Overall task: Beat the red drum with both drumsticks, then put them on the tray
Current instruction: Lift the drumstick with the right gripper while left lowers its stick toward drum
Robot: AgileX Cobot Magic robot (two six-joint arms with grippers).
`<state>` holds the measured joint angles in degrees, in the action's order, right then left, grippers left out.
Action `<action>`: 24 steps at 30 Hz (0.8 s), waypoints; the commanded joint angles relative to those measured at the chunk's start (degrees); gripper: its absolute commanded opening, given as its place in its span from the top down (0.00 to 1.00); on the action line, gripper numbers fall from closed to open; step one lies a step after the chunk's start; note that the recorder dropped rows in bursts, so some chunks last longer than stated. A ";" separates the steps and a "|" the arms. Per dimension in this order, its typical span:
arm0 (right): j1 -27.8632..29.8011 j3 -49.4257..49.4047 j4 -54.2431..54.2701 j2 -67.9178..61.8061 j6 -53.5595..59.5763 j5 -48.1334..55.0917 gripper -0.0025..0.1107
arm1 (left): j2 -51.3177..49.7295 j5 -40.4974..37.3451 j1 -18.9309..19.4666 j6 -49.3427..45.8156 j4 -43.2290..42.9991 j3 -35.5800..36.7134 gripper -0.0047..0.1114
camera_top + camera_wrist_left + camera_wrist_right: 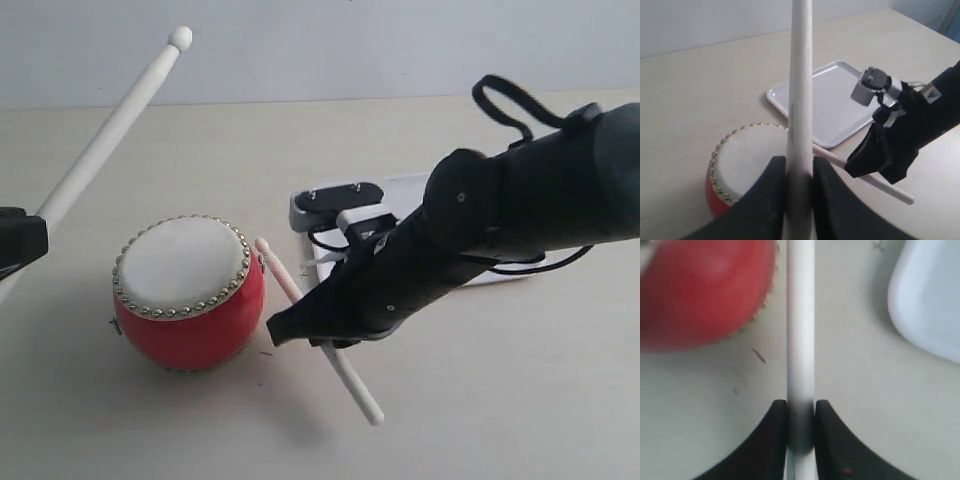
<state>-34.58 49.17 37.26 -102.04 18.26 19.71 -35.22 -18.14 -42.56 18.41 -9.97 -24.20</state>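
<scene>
the red drum (187,295) sits upright on the pale table (500,400), its off-white skin (180,262) facing up, and from where i stand nothing touches that skin right now. the left gripper (799,170) is clamped on the left drumstick (110,126), jaws pressed against both sides of the shaft near its lower end. the stick is cocked up high, its rounded tip pointing up and away over the far left of the table, well above the drum. the right gripper (801,412) is low over the table just beside the drum and pinches the right drumstick (352,383) about mid-shaft. that stick runs along the drum's right side, one end right by the studded rim, the other pointing towards the near side of the table. i cannot tell whether it is lifted clear of the table or resting on it. the tray (837,95) lies flat behind the right arm (520,200), near the drum but apart from it, and neither stick is in it

so i'd judge the job to be at an early stage: both sticks are in hand, which is the groundwork, but nothing here shows a beat landed. what's left, as i read it, is bringing the two tips down on the skin, then carrying both sticks over to the tray and letting go of them there
</scene>
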 commanded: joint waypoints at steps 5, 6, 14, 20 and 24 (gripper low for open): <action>-0.07 -0.04 -4.53 9.18 0.74 0.35 0.98 | 0.55 0.32 0.07 -0.22 0.11 0.19 0.96; -0.07 -0.04 -4.80 10.13 0.74 0.47 0.98 | 0.55 0.22 0.07 -0.19 0.11 0.19 0.96; -0.07 -0.04 -11.25 16.87 0.60 4.16 0.98 | 0.55 -6.02 0.16 -0.03 0.11 0.19 0.96; -0.07 -0.04 -15.75 20.48 0.60 8.83 0.98 | 0.55 -11.02 0.16 1.68 0.11 0.19 0.96; -0.07 -0.04 -15.73 21.97 0.60 12.82 0.98 | -0.03 -13.79 0.16 7.47 0.11 0.88 0.96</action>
<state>-34.58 49.17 22.12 -80.83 18.47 31.37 -35.22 -31.30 -42.56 22.43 -9.97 -24.03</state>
